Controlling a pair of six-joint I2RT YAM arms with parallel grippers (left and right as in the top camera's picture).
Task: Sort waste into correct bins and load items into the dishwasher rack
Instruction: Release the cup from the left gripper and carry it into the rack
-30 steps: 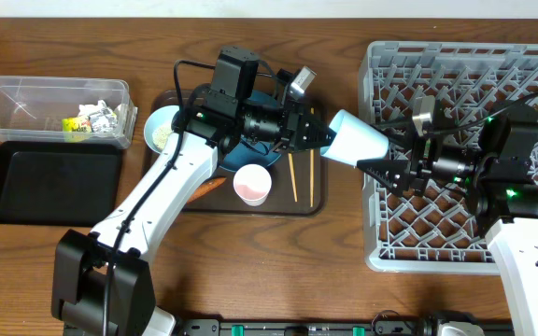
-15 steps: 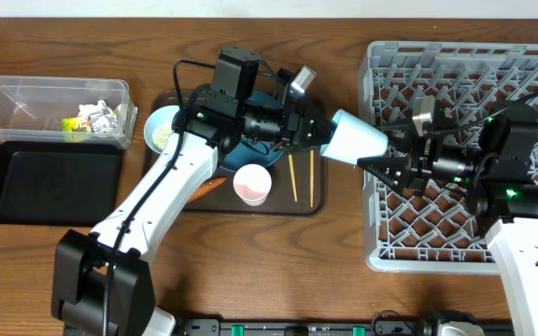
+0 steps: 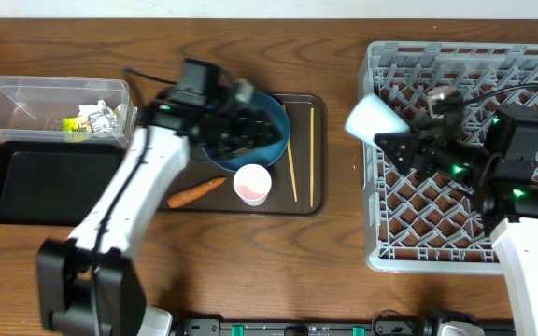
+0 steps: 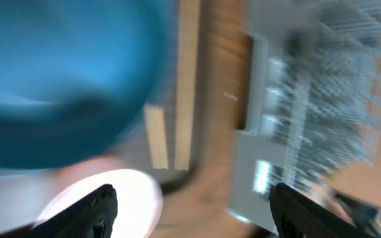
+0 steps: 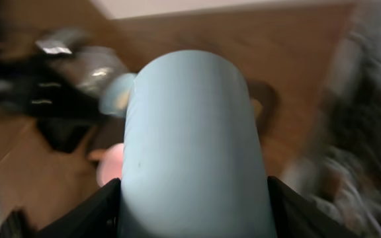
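My right jaws are closed around one end of the light blue cup. My fingers press on either side of it, and most of its length sticks out ahead of them. The cup hangs tilted in the air. Its far end is over the left rim of the rack, which spreads out beneath and behind these jaws.

The first risk I see is the hold. I am gripping a smooth wall far from the cup's middle, so it could swing or slip out if I turn the wrist sharply. If I let go here, so close to the rim, the cup could strike the edge and roll onto the table instead of settling between the pegs. If I lower it at this tilt, a peg could catch its lip and tip it over.

My left jaws stand wide with nothing between them, just above the dark blue bowl. Beyond the bowl lie the two chopsticks, and the pink cup sits just beside them on the brown tray. The view from that wrist is smeared, so I cannot place these fingers finely. With the jaws this wide, a careless descent could clip the bowl's rim, knock the pink cup over or scatter the chopsticks.
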